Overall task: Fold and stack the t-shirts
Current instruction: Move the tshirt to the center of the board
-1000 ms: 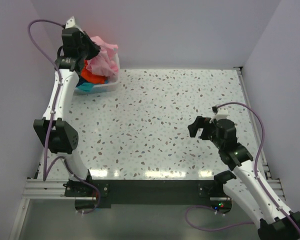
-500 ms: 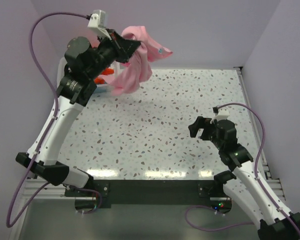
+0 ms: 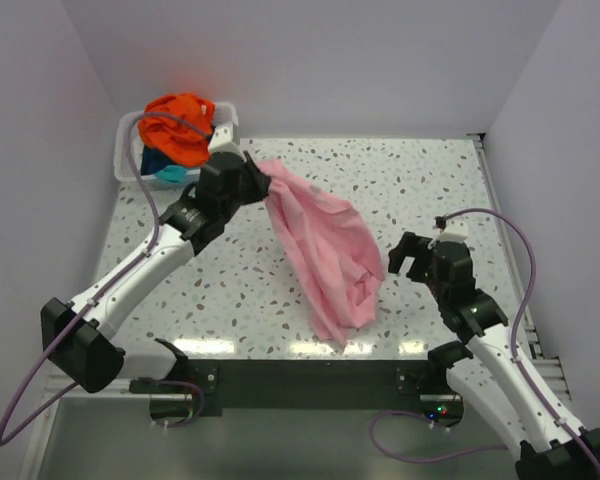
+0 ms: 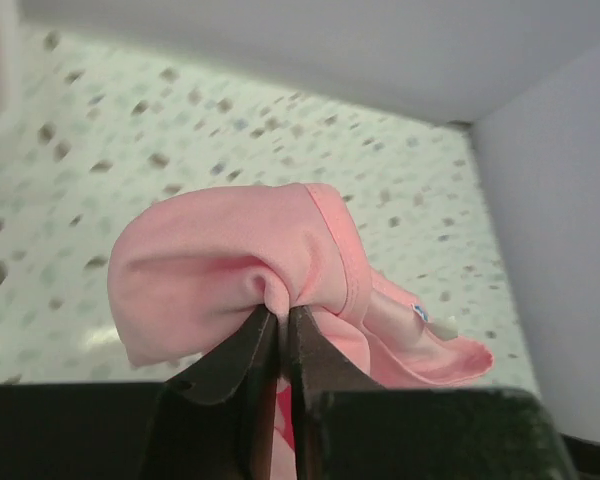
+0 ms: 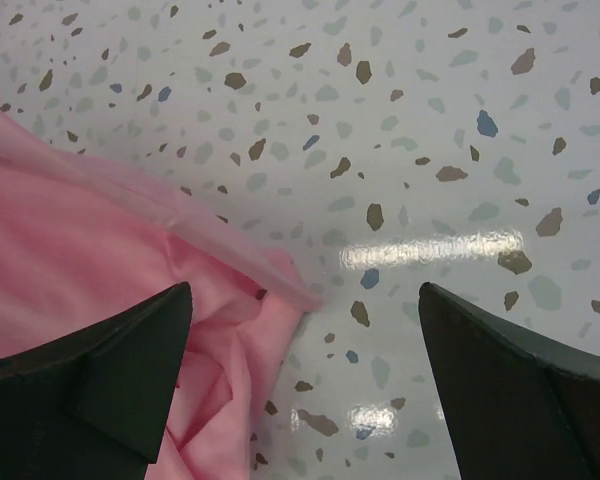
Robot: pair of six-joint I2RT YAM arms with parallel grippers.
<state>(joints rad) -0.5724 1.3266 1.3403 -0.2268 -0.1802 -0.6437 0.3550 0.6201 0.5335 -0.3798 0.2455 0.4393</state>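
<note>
My left gripper [image 3: 262, 185] is shut on one end of the light pink t-shirt [image 3: 330, 250] and holds it up over the table; the cloth hangs down to the right and its lower end rests on the tabletop. In the left wrist view the fingers [image 4: 230, 365] pinch a fold of pink cloth [image 4: 230, 265]. My right gripper [image 3: 412, 258] is open and empty, just right of the shirt's lower end; in the right wrist view the pink cloth [image 5: 90, 270] lies at the left. The bright orange t-shirt [image 3: 180, 125] tops the white bin [image 3: 127, 130], with teal cloth [image 3: 170, 172] below it.
The white bin stands at the back left corner of the speckled table [image 3: 430, 190]. Walls close in the left, back and right sides. A rail [image 3: 500, 200] runs along the table's right edge.
My left arm has lifted the pink shirt out of the bin and swung it down and to the right over the table. The orange shirt now shows on top. The right arm barely moved.
</note>
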